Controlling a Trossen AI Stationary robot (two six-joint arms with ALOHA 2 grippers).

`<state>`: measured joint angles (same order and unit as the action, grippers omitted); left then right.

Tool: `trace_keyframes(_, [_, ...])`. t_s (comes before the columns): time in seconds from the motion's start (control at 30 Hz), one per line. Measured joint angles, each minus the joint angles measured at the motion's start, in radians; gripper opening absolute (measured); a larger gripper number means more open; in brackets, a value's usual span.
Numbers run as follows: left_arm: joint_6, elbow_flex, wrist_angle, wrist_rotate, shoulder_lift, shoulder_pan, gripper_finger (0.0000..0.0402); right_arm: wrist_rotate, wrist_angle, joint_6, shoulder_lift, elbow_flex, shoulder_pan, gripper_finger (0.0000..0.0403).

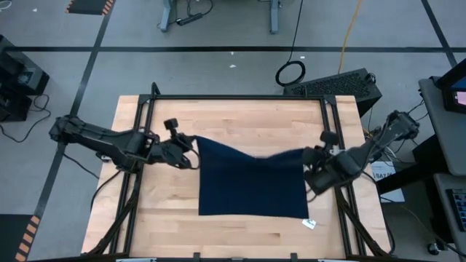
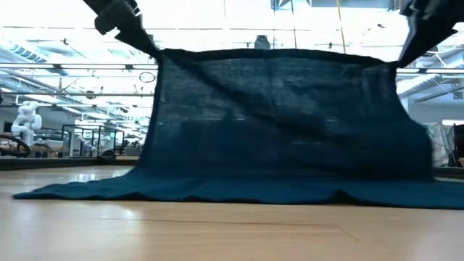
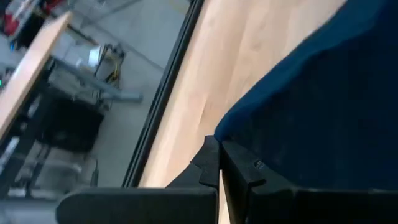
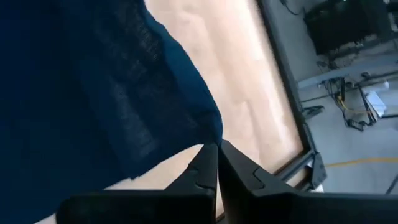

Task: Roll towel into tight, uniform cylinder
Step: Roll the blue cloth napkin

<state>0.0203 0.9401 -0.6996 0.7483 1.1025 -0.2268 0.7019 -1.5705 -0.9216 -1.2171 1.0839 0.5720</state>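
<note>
Towel (image 1: 251, 182) held up off the table (image 1: 240, 116) by its two far corners, one in each claw, with the near half still lying flat on the wood. Left claw (image 1: 191, 149) clamped shut on the far left corner; right claw (image 1: 309, 156) clamped shut on the far right corner, fingers pressed together with cloth between them in both wrist views. Raised edge stretched roughly level between the two claws, sagging slightly mid-span, so the long axis of any coming roll runs left to right, parallel to that edge. Cloth hanging from each claw down and toward the near side of the table, as a curtain in the low view, meeting the wood in a fold line and spreading forward from there. Neither arm nearer than the other: each claw directly on its own corner, the towel between them. Small white tag (image 1: 309, 223) at the near right corner, flat on the table. Near edge of the towel well inside the near table edge; bare wood open on the far side behind the raised edge, and narrower strips open at left and right beside the black frame rails (image 1: 142, 116). Judged requirement for the next move: both claws travelling together toward the near side, kept level, to lay the raised edge over evenly; uneven travel likely to skew the roll.
</note>
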Motion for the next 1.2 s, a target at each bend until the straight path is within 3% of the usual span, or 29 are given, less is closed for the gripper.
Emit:
trace_keyframes(0.2, [0.106, 0.000, -0.052, -0.072, -0.094, -0.022, 0.0004, 0.006, 0.079, 0.136, 0.022, 0.000, -0.113, 0.0000])
trace_keyframes(0.43, [0.227, 0.000, -0.052, -0.199, -0.105, -0.117, 0.0004, -0.063, 0.138, 0.193, 0.014, 0.000, -0.128, 0.0000])
trace_keyframes(0.9, [0.347, 0.000, -0.034, -0.217, -0.068, -0.297, 0.0004, -0.302, 0.151, 0.121, 0.014, 0.000, -0.041, 0.0000])
trace_keyframes(1.2, [0.341, 0.000, 0.060, -0.274, -0.055, -0.345, 0.0004, -0.374, 0.157, 0.066, 0.014, 0.000, 0.017, 0.0000])
